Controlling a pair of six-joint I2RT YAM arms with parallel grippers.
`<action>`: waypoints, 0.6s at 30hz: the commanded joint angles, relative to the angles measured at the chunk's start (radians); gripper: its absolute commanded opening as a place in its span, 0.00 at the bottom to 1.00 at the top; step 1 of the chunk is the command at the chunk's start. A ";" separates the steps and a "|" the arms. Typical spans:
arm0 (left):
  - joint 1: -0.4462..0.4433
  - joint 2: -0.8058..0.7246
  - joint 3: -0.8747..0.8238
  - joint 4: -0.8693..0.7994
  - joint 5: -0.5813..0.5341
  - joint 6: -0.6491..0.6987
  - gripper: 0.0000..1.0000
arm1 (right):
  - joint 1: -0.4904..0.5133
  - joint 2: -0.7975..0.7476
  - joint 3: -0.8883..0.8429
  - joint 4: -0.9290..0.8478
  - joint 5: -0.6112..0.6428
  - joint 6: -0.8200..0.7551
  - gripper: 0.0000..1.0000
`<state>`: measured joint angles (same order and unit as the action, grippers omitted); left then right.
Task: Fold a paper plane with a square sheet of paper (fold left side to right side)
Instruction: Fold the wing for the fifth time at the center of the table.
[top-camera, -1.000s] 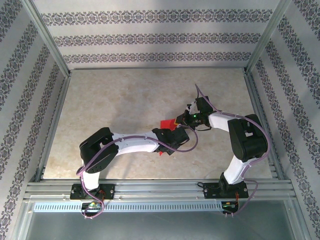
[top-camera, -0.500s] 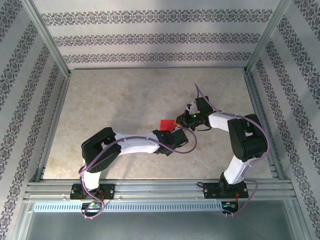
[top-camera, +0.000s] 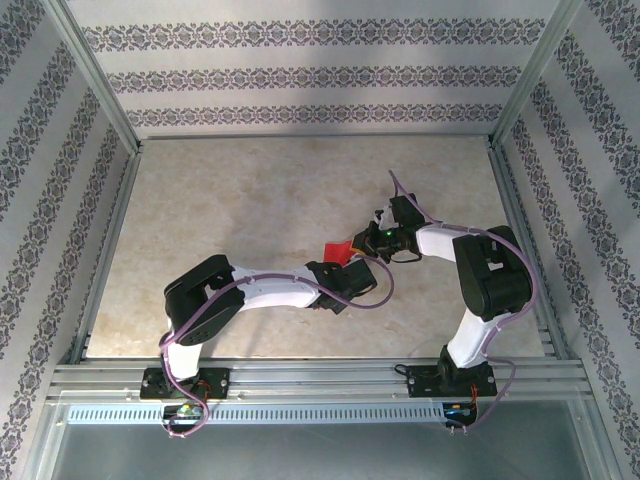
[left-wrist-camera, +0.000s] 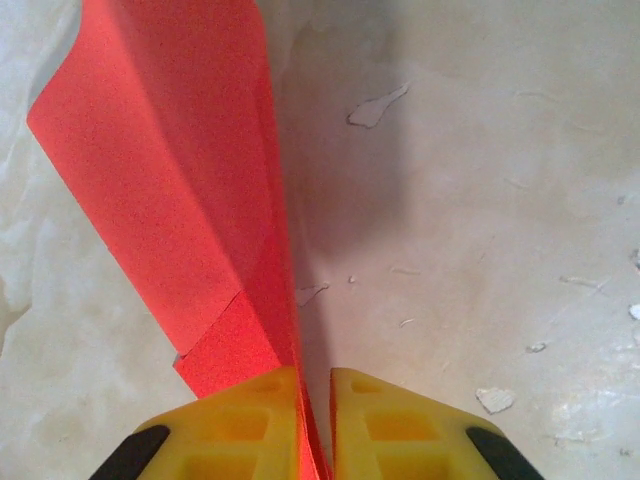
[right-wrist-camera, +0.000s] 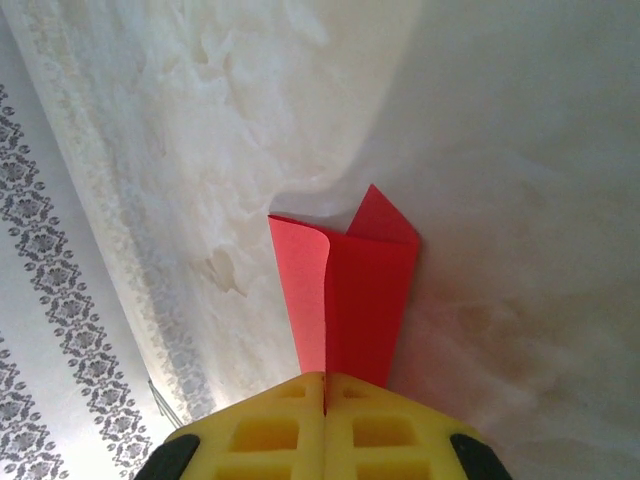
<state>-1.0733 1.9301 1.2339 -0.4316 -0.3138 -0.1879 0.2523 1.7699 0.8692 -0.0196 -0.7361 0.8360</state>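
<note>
While left tool (left-wrist-camera: 313, 390) closes on the paper plane and right tool (right-wrist-camera: 325, 385) pinches it, a fold seems underway; next, flatten its crease.

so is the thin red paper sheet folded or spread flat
Folded: the thin red paper sheet shows overlapping layers and a crease.

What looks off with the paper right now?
The paper, pinched in the right claw, looks uneven: by the right claw one layer curls open and a corner pokes past the top edge.
</note>
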 joint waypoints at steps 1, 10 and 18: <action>-0.014 0.027 -0.010 0.013 0.013 -0.022 0.13 | -0.015 -0.022 -0.019 -0.006 0.054 -0.002 0.11; -0.013 0.047 -0.005 0.017 0.018 -0.022 0.08 | -0.112 -0.173 -0.104 -0.057 0.183 -0.047 0.24; 0.012 0.001 -0.027 0.049 0.043 -0.039 0.04 | -0.192 -0.312 -0.150 -0.102 0.213 -0.108 0.29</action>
<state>-1.0729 1.9591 1.2339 -0.4259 -0.3027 -0.1947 0.0715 1.4971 0.7383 -0.0895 -0.5495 0.7769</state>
